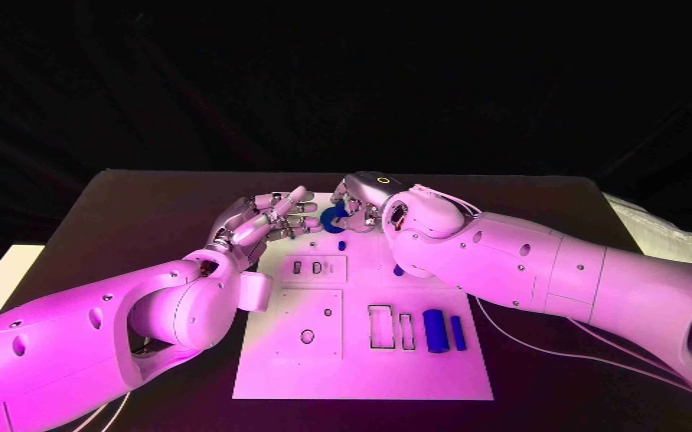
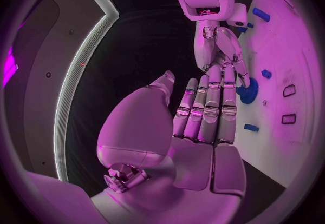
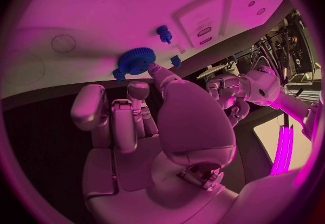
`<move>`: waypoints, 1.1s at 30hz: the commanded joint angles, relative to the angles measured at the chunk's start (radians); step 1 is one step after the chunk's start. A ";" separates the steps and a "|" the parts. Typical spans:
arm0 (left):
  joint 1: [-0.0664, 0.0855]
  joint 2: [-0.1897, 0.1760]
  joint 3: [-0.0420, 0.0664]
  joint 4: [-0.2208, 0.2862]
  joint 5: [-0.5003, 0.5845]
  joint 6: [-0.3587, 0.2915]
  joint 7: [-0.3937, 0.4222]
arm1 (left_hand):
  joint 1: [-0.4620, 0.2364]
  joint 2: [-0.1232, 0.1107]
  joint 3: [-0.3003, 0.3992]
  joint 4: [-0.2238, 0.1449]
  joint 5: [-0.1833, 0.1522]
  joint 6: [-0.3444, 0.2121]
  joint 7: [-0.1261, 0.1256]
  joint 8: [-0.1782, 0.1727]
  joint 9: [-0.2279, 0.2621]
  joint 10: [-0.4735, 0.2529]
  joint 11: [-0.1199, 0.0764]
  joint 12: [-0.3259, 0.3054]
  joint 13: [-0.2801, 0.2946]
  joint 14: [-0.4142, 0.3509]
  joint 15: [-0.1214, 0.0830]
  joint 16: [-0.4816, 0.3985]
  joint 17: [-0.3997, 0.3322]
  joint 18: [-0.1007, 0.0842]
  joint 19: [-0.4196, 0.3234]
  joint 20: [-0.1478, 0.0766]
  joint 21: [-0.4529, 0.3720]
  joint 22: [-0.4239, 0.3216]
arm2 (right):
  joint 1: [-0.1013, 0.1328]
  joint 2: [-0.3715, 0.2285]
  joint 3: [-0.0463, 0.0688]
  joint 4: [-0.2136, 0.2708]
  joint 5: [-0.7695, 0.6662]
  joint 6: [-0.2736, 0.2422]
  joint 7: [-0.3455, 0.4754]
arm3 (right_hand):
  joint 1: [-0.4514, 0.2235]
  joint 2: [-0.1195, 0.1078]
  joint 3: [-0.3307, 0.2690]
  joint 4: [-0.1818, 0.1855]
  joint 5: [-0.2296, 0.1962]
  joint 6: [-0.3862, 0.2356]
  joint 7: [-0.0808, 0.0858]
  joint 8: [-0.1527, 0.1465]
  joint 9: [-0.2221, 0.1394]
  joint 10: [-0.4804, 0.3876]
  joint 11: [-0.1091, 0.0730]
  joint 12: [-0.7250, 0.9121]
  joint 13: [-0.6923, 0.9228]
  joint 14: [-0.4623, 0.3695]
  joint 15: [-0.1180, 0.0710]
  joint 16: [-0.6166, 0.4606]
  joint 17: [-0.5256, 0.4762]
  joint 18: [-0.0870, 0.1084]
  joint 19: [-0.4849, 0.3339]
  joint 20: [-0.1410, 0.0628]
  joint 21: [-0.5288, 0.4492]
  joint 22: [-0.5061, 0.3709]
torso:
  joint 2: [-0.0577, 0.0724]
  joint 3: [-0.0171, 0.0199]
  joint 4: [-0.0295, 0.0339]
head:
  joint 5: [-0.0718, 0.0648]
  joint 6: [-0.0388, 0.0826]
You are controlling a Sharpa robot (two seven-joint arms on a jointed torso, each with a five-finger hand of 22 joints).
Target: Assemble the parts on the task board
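Two blue bars [image 1: 443,331] are lying on the white board's [image 1: 361,372] near end. Farther back, the right hand [image 1: 372,210] is opening beside a blue gear [image 1: 333,219], probably light, stiff, best gripped by its toothed rim. Beside it, the left hand [image 1: 270,220] is hovering, fingers straight, grasping nothing.

Smooth white arm shells with small round screw holes, thin trailing cables

I work in a robotics lab: a black table [image 1: 144,202] before black curtains, my white task board [image 1: 361,362] on it.
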 commanded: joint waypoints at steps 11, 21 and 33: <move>0.000 -0.003 0.001 0.000 0.000 0.017 0.008 | 0.003 0.008 0.001 -0.008 0.003 0.004 0.006 -0.007 -0.001 0.006 0.005 -0.006 -0.001 -0.006 0.003 -0.006 0.003 0.012 0.004 0.004 -0.008 -0.002 | -0.003 -0.073 0.002 0.067 0.011 -0.063 0.022 | -0.003 -0.010 -0.043 0.025 0.033 -0.008 0.003 0.009 0.006 0.002 0.002 0.011 0.016 0.066 0.009 0.005 0.060 -0.014 0.003 0.012 0.001 0.005 | 0.000 0.0011 -0.0012 | 0.004 -0.005; 0.000 -0.014 0.000 0.000 0.000 0.020 0.009 | 0.003 0.008 0.001 -0.009 0.003 0.004 0.005 -0.008 -0.001 0.006 0.005 -0.006 -0.001 -0.006 0.003 -0.006 0.003 0.012 0.004 0.004 -0.008 -0.003 | 0.022 -0.281 0.014 0.216 0.164 -0.090 0.137 | 0.012 0.001 -0.046 0.028 0.064 0.020 -0.003 0.016 0.010 0.029 -0.004 0.060 0.059 0.067 0.004 0.009 0.067 -0.016 0.009 0.008 0.008 0.017 | -0.006 0.0055 -0.0173 | 0.008 -0.003; -0.003 -0.015 0.000 -0.014 0.000 0.040 0.011 | 0.007 0.014 0.002 -0.017 0.003 0.018 -0.003 -0.006 0.000 0.022 -0.002 -0.005 0.001 0.004 -0.002 -0.007 0.010 0.013 0.011 0.002 -0.009 -0.004 | 0.026 -0.426 0.014 0.151 0.350 0.010 0.386 | 0.060 -0.003 -0.041 -0.003 0.054 0.027 -0.003 0.011 0.008 0.030 -0.005 0.074 0.077 0.072 0.003 0.022 0.091 -0.019 0.013 0.007 0.016 0.030 | -0.015 0.0181 -0.0341 | 0.007 -0.004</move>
